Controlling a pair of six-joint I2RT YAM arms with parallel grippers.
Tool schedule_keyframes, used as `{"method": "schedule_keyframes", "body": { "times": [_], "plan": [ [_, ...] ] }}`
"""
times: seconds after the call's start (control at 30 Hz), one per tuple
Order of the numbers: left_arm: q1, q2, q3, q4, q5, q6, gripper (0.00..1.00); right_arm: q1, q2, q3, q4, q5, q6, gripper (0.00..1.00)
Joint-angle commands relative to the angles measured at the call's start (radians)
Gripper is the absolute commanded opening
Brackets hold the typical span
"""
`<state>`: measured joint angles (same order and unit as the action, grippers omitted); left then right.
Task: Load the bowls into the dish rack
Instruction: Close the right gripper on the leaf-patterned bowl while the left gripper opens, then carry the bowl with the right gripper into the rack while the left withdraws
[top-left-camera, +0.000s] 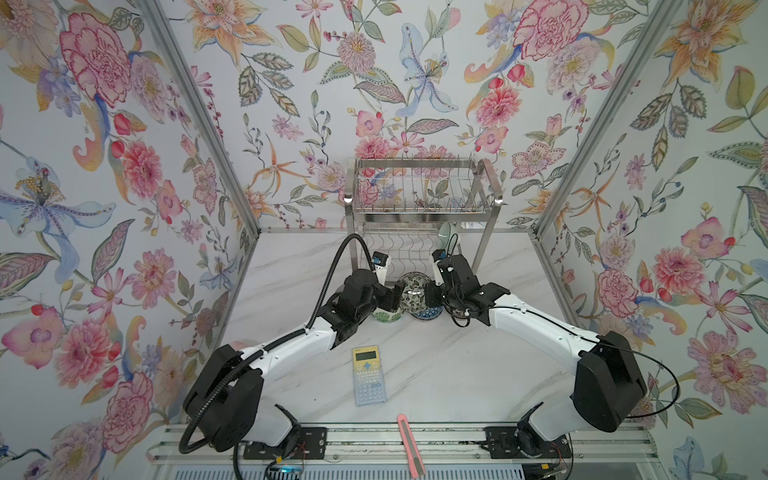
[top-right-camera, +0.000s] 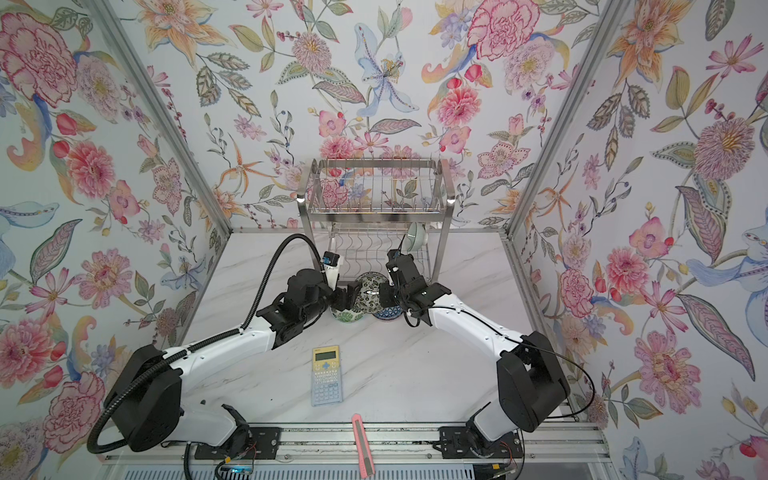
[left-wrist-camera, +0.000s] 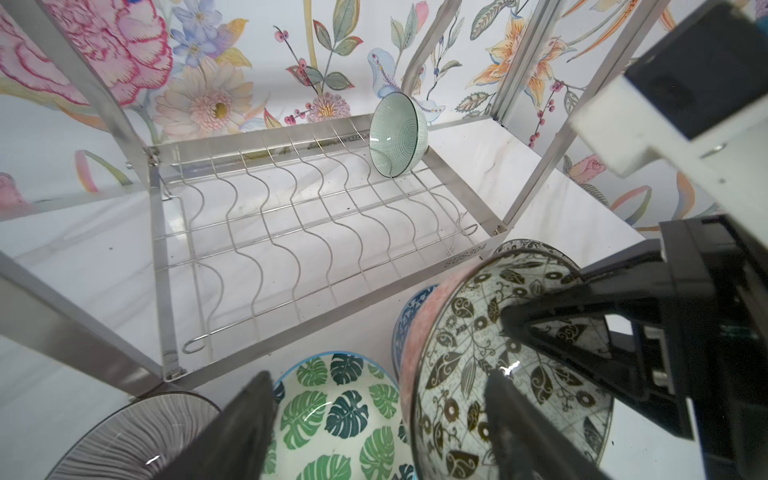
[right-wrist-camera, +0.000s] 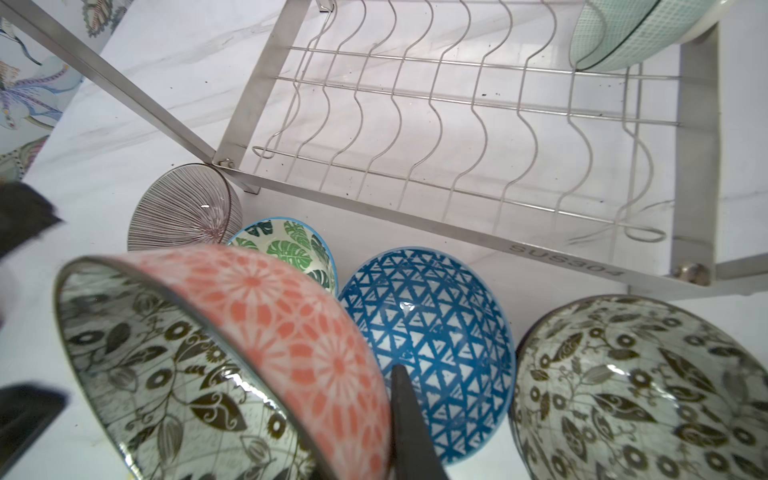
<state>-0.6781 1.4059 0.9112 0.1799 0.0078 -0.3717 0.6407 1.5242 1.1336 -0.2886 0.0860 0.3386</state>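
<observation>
The pink-backed floral bowl (right-wrist-camera: 291, 332) hangs tipped on its side between the two tools, just in front of the dish rack (left-wrist-camera: 469, 259) and its lower tier. The right tool (top-left-camera: 430, 294) is clenched on its rim, one finger inside, one on the pink outside. Beneath it on the bench (top-left-camera: 457, 374) crowd a green leaf bowl (left-wrist-camera: 332, 415), a blue triangle bowl (right-wrist-camera: 428, 332), a second floral bowl (right-wrist-camera: 640, 386) and a striped bowl (right-wrist-camera: 183, 208). A celadon bowl (left-wrist-camera: 397, 133) leans on edge at the lower tier's right end. The left tool (left-wrist-camera: 380, 376) stands spread wide, grasping nothing; whether one finger touches the held bowl's inner face I cannot tell. A calculator (top-left-camera: 368, 376) and a pink box cutter (top-left-camera: 409, 442) lie nearer the arm bases.
</observation>
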Motion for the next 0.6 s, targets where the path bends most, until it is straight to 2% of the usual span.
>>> {"method": "schedule_keyframes", "body": {
  "times": [0.0, 0.17, 0.3, 0.4, 0.57],
  "plan": [
    [0.022, -0.102, 0.064, -0.163, -0.084, 0.098, 0.99, -0.005, -0.039, 0.084, -0.013, 0.11, -0.085, 0.0],
    [0.092, -0.203, 0.107, -0.378, -0.117, 0.155, 0.99, -0.015, -0.028, 0.128, -0.04, 0.247, -0.164, 0.0],
    [0.194, -0.293, 0.111, -0.478, -0.125, 0.219, 0.99, -0.021, -0.001, 0.149, -0.063, 0.362, -0.217, 0.0],
    [0.286, -0.35, 0.091, -0.508, -0.137, 0.261, 0.99, -0.023, 0.026, 0.159, -0.078, 0.452, -0.252, 0.0],
    [0.41, -0.408, 0.009, -0.472, -0.089, 0.289, 0.99, -0.022, 0.082, 0.196, -0.109, 0.596, -0.305, 0.0]
  ]
}}
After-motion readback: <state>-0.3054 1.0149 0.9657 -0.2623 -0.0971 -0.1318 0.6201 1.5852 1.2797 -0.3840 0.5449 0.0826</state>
